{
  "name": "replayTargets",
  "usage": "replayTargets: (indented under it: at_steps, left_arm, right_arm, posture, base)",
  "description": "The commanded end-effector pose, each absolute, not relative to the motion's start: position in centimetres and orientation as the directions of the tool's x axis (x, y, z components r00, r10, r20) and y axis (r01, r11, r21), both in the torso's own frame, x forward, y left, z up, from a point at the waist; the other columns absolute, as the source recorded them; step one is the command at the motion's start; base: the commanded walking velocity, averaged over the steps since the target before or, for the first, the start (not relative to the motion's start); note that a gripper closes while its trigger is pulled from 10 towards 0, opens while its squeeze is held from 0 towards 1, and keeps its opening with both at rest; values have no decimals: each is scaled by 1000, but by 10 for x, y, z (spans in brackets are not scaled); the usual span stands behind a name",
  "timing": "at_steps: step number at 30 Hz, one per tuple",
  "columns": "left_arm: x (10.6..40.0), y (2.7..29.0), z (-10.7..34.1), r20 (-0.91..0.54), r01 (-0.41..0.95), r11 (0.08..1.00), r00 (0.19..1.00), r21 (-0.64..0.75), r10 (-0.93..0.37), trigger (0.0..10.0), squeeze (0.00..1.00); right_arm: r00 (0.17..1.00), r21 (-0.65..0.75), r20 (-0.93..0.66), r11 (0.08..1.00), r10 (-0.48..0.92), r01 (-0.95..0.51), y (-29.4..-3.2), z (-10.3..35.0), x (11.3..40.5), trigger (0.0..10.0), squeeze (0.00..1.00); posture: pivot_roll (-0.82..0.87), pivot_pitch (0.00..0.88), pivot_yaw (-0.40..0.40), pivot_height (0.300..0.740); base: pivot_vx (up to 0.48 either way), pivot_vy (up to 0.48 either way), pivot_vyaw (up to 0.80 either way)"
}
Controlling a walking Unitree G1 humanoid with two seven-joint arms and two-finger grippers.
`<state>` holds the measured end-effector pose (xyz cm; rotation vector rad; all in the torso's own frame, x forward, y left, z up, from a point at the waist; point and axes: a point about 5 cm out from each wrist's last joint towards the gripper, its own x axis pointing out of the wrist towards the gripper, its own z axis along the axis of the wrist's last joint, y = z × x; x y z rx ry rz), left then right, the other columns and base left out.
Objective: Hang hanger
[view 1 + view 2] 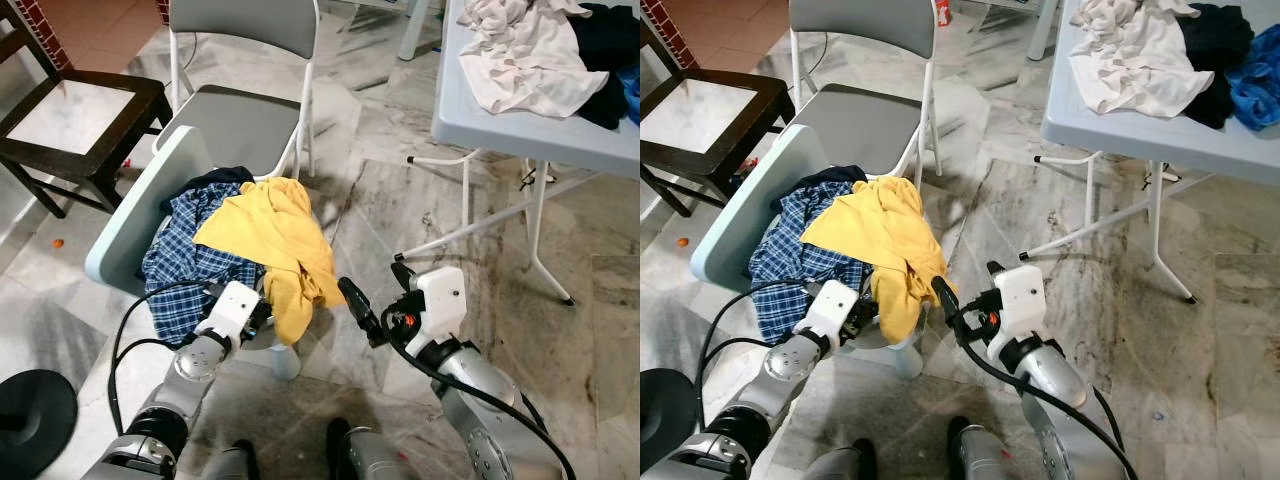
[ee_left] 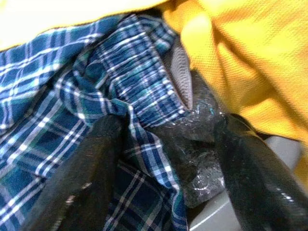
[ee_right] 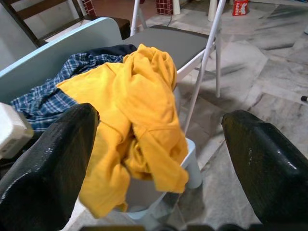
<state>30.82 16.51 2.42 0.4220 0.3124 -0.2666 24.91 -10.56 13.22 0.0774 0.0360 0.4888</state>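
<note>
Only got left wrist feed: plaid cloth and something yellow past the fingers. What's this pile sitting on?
Observer: The plaid shirt and yellow shirt are heaped on a pale blue plastic chair, with a grey folding chair behind it.
Operator: Right arm doing anything?
Observer: The right gripper is in the air beside the yellow shirt's hanging edge, fingers open, holding nothing.

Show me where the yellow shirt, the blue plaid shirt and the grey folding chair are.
yellow shirt [image 1: 270,232], left eye view, middle of fabric.
blue plaid shirt [image 1: 180,275], left eye view, lower part.
grey folding chair [image 1: 240,125], left eye view, seat.
</note>
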Motion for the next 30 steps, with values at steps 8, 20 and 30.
replayTargets:
  at_steps: [8, 20, 30]
  left_arm:
    - [292, 194, 9, -381, 222, 888, 923, 404, -57, 0, 0]
    - [301, 200, 29, -219, 95, 872, 976, 480, 14, 10000, 0]
    - [299, 202, 38, -124, 32, 865, 992, 501, 35, 10000, 1000]
  right_arm:
    - [878, 95, -37, 877, 476, -471, -104, 125, 250, 10000, 0]
    - [856, 96, -38, 855, 515, -510, -101, 125, 250, 10000, 0]
    - [849, 94, -45, 848, 527, -522, -99, 123, 249, 10000, 0]
  posture:
    - [-56, 280, -48, 740]
    - [-48, 280, -49, 740]
    - [-42, 280, -51, 740]
  base:
    - [0, 0, 0]
    - [0, 0, 0]
    - [0, 0, 0]
